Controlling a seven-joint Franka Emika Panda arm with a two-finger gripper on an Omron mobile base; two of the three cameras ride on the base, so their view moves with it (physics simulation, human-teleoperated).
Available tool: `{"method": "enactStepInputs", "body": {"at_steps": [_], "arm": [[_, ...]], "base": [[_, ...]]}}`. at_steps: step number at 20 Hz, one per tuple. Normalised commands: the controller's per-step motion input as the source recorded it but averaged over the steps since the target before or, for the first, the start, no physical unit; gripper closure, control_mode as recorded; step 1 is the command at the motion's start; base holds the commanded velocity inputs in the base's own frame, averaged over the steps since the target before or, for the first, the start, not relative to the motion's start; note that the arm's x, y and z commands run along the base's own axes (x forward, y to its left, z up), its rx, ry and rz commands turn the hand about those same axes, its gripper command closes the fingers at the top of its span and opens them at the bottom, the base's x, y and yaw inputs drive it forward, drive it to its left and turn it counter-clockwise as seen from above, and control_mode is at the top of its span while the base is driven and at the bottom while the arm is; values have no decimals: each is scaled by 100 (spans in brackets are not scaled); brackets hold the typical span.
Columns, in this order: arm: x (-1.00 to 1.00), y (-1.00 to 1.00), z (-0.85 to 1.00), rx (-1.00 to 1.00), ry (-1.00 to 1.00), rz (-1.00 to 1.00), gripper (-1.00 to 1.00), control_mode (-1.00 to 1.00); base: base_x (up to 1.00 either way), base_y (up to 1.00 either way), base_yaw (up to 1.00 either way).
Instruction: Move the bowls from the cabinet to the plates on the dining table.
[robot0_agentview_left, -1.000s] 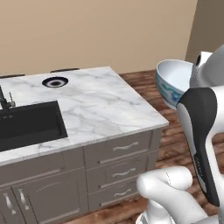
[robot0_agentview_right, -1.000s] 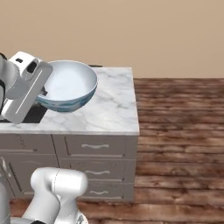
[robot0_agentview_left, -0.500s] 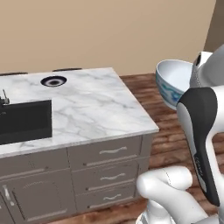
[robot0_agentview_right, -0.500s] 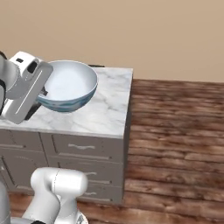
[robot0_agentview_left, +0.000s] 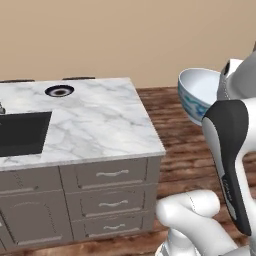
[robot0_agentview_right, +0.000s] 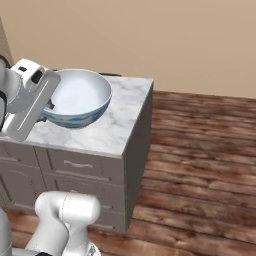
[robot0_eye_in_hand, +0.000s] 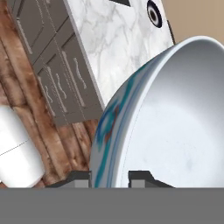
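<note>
**Spotter:** Up at the hand, your claw (robot0_eye_in_hand: 109, 177) pinches the rim of the blue-patterned bowl (robot0_agentview_right: 77, 102), one finger outside the wall and one inside. You carry it in the air, clear of the marble table (robot0_agentview_left: 95, 130), off its right end in the left base view.

**Operator:** What worries you?

**Spotter:** That grip is on the rim alone, with the whole bowl hanging off to one side of it. I judge a sharp swing or a jolt from the base could twist it in the fingers or let it slip onto the wood floor (robot0_agentview_right: 200, 165). The table's corner is also close; sweep low and the bowl could clip the edge.

**Operator:** And where do I set it?

**Spotter:** On the black-rimmed plate (robot0_agentview_left: 59, 91), at about nine o'clock from the bowl in the left base view, near the table's far edge. The black sink (robot0_agentview_left: 22, 132) sits at nine o'clock.

**Operator:** The room?

**Spotter:** Grey drawers (robot0_agentview_left: 112, 187) under the top, a plain tan wall (robot0_agentview_right: 150, 35) behind.
</note>
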Motion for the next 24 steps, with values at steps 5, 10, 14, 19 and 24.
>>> {"method": "enactStepInputs", "body": {"at_steps": [5, 10, 14, 19, 24], "arm": [[0, 0, 0, 0, 0, 0, 100, 100], [0, 0, 0, 0, 0, 0, 100, 100], [0, 0, 0, 0, 0, 0, 100, 100], [0, 0, 0, 0, 0, 0, 100, 100], [0, 0, 0, 0, 0, 0, 100, 100]], "base": [[37, -57, 23], [23, -62, 14], [21, -65, 13], [17, -70, 15], [40, -49, 24]]}}
